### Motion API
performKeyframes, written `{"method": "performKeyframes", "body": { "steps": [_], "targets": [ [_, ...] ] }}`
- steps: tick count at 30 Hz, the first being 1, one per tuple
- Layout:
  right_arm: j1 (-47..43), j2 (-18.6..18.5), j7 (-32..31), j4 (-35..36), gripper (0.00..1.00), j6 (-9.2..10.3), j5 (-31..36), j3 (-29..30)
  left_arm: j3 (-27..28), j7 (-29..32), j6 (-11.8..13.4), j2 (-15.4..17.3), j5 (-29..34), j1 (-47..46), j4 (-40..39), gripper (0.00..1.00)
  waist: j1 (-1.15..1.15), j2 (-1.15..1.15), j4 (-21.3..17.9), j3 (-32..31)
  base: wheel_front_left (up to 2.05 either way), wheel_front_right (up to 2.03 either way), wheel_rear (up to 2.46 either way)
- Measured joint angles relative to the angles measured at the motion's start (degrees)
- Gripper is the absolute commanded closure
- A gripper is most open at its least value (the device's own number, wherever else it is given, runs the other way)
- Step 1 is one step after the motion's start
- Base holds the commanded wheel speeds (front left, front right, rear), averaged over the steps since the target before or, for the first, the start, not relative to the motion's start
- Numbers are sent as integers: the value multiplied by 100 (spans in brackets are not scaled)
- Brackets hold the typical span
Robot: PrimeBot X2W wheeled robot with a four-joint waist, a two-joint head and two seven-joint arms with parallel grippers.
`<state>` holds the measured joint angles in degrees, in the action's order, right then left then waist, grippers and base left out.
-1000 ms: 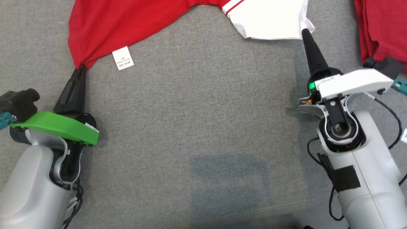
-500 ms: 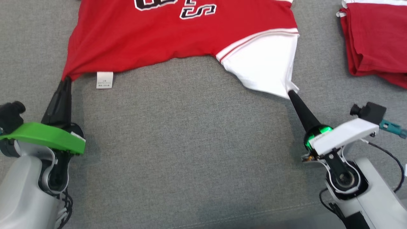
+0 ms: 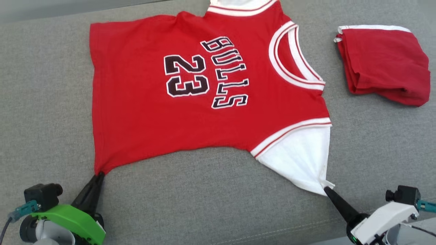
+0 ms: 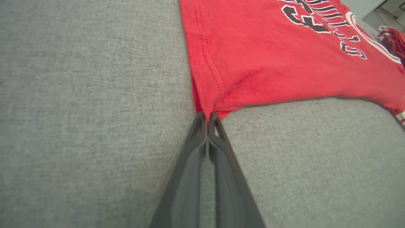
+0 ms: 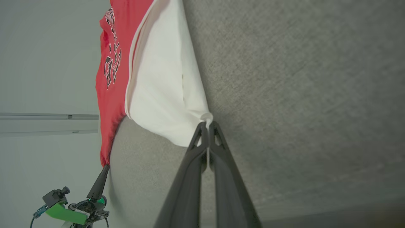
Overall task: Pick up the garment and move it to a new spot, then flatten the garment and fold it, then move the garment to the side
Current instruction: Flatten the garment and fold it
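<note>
Red jersey [image 3: 204, 102] lies print-up, spread on grey surface [image 3: 218, 204], L gripper [image 3: 99, 176] clamped tight on hem corner & R gripper [image 3: 326, 189] likewise on white sleeve tip; prob. light, limp, stretchy, so best held at corners w/ even tension.

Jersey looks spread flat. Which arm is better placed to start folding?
Probably right: the right pincer grips the jersey by its white sleeve tip, which could fold inward first; the left pincer grips the red hem corner.
</note>
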<state>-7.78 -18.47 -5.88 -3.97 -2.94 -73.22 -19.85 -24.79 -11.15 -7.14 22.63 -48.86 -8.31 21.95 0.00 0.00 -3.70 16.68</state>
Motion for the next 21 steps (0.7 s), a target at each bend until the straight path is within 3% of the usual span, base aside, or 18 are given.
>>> {"method": "performKeyframes", "body": {
  "steps": [7,21],
  "targets": [
    [-849,-174,-30,164,100,56,-100,66,-62,216,0,33,-324,554,-143,100,0,0,-24,-348,0,0,0],
    [-1220,-380,-68,748,100,56,-151,178,-372,1070,-45,365,-832,1228,-878,100,0,0,129,-442,0,0,0]
  ]
}}
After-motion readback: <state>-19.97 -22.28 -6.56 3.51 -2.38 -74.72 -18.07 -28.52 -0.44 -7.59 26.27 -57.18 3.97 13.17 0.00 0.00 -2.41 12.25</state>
